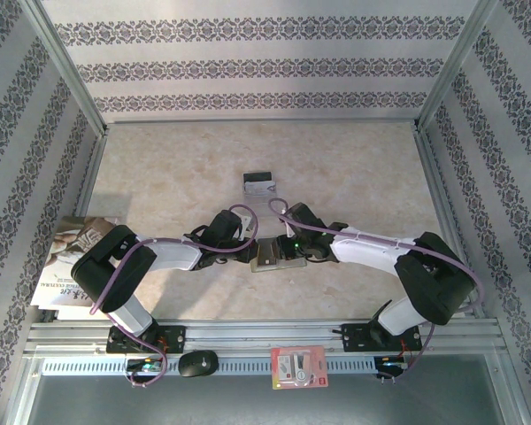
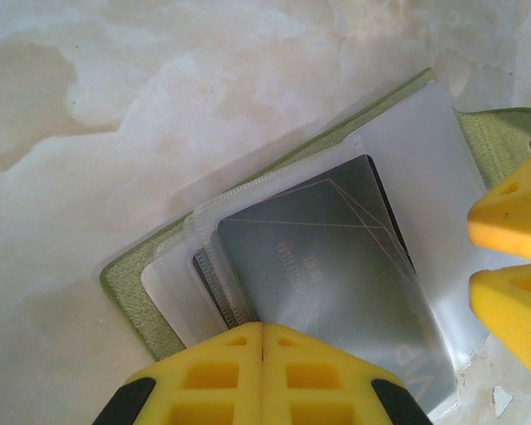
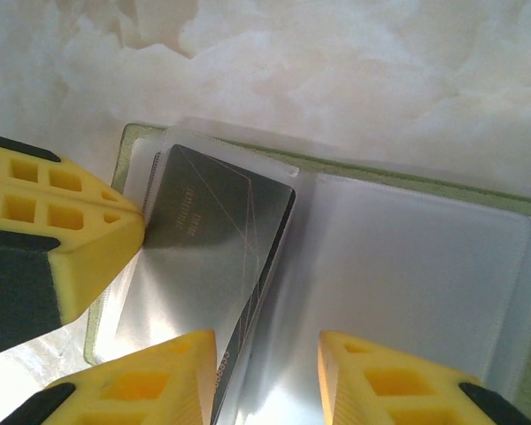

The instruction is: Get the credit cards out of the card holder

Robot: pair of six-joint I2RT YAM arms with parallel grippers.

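The olive-green card holder point(image 1: 267, 258) lies open on the table between my two grippers. In the left wrist view its green edge point(image 2: 128, 285) shows, with clear pockets and a silver-grey credit card point(image 2: 327, 266) in the top pocket. My left gripper point(image 2: 263, 329) is shut, its joined tips resting on the near end of that pocket and card. My right gripper point(image 3: 267, 347) is open, its fingers hovering astride the card's point(image 3: 208, 235) long dark edge. Another credit card point(image 1: 259, 182), grey with a black band, lies in a clear plastic tray farther back on the table.
A red-and-white packet point(image 1: 298, 367) and a small black object point(image 1: 197, 363) sit on the front rail. A magazine point(image 1: 71, 261) lies at the left edge. Patterned walls close in the marble-look table point(image 1: 363, 168) on three sides.
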